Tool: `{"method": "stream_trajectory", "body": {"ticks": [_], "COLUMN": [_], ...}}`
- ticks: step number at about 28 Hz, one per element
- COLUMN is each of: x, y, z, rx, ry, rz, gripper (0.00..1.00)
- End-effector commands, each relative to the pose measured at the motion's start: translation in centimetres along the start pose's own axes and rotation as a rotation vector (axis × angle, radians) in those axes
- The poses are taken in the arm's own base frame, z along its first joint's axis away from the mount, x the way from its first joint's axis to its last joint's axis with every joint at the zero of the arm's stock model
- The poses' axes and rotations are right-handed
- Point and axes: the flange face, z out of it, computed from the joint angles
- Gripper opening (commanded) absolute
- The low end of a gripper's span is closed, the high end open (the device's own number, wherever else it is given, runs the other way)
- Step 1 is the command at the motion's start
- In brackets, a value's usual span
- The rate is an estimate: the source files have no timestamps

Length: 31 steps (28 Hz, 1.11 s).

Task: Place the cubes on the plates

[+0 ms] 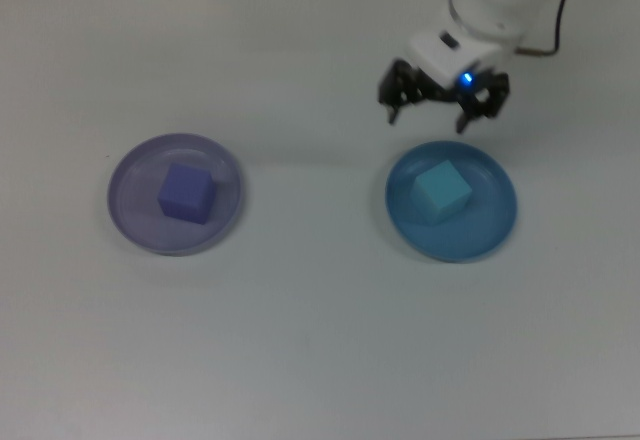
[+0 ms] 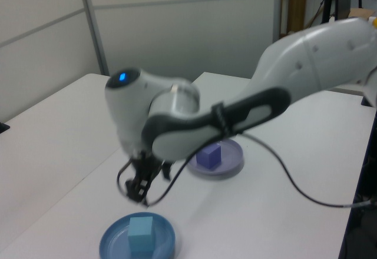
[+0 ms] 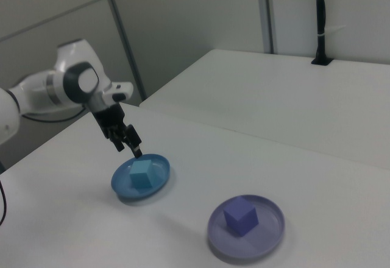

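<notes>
White table (image 1: pixel 300 340): cyan cube (image 1: pixel 442 191) below spread fingers (image 1: pixel 392 103).

Table (image 1: pixel 300 340): smooth, matt white surface, laminate-like, with faint soft reflections. Blue plate (image 1: pixel 490 235): smooth plastic look, slight sheen along the rim, partly translucent. Lavender plate (image 1: pixel 130 175): same smooth plastic look, translucent, rim catching a little light. Turquoise cube (image 1: pixel 442 191): matt, even faces, no gloss. Violet cube (image 1: pixel 187 193): matt, even faces, no gloss. Robot arm (image 2: pixel 306 59): glossy white moulded shell, hard plastic look, with smooth dark grey bands of duller finish. Gripper (image 1: pixel 443 112): black, matt, hard parts; whether metal or plastic cannot be told. Cable (image 2: pixel 294 188): black, smooth sheath, rubbery look. Wall panels (image 3: pixel 195 12): pale, flat, matt, with grey metal-like dividing strips.
</notes>
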Motion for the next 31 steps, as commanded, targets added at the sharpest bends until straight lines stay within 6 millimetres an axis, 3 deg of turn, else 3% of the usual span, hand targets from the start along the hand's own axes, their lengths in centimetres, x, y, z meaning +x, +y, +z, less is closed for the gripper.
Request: {"method": "stream_trajectory", "body": {"ticks": [1,6,7,10,16,17,23,31], "x": [-1.5,-2.6,-2.8,-2.8,-3.4,-3.3,-2.6,-2.1], "y": [5.3,10.4,12.7,16.3,20.6,22.1,23.6,23.8], "z": [-3.3,-5.8,-6.6,-7.8,-9.0,-9.2,-9.5,-9.8], "rx": [-0.059,-0.058,-0.009,0.072,0.098,0.108,0.117,0.118], "ry": [-0.042,-0.096,-0.114,-0.122,-0.090,-0.084,-0.022,0.007], "rz": [0.059,0.033,0.012,-0.021,-0.050,-0.064,-0.102,-0.091], "gripper": [1.00,1.00,1.00,1.00,1.00,1.00,1.00,1.00]}}
